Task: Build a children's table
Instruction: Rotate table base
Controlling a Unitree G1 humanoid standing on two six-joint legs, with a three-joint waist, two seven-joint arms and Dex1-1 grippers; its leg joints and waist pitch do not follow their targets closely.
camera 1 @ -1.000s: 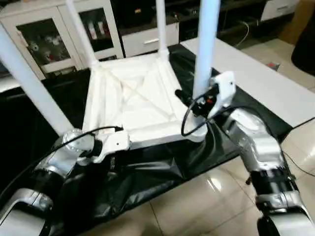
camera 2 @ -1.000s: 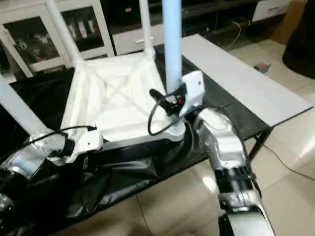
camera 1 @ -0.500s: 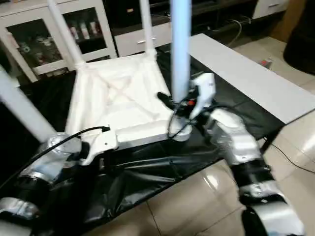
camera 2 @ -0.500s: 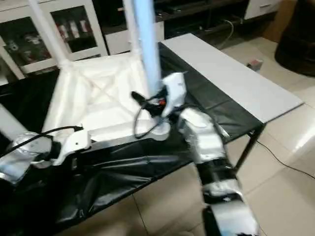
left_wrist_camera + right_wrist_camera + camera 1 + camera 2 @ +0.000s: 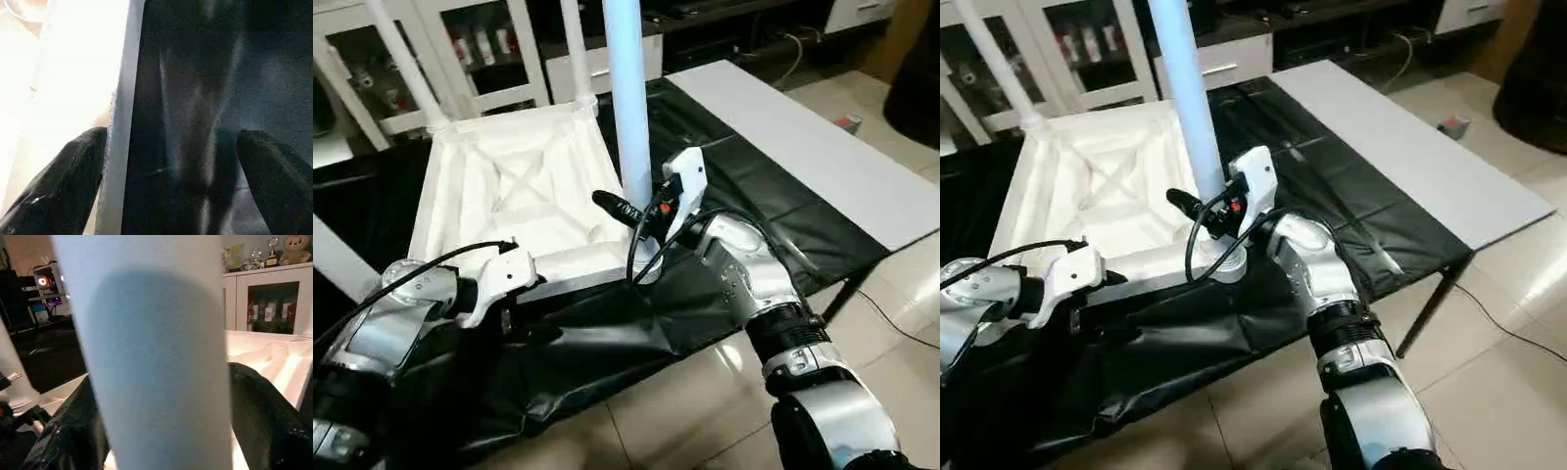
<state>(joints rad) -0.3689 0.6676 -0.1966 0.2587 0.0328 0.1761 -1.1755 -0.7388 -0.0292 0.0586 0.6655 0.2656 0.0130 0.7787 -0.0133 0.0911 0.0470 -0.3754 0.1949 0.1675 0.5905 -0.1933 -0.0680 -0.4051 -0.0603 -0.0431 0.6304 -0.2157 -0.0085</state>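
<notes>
Children's table top lies upside down, ribbed underside up, on black-draped table. Legs stand upright in corner sockets: near-right leg, far-right leg, far-left leg, near-left leg at pic edge.

Right end effector is at base of near-right leg, just above its socket. Fingers sit either side of the tube, partly spread, closed around it; leg runs between the fingers in right wrist view.

Left end effector is at near edge of top, w/ fingers spread wide, holding nothing. One finger sits against the top's edge, the other over black cloth. Left arm's white wrist housing is just beside the near rim.

White board lies on right part of table. Glass-door cabinets behind.
</notes>
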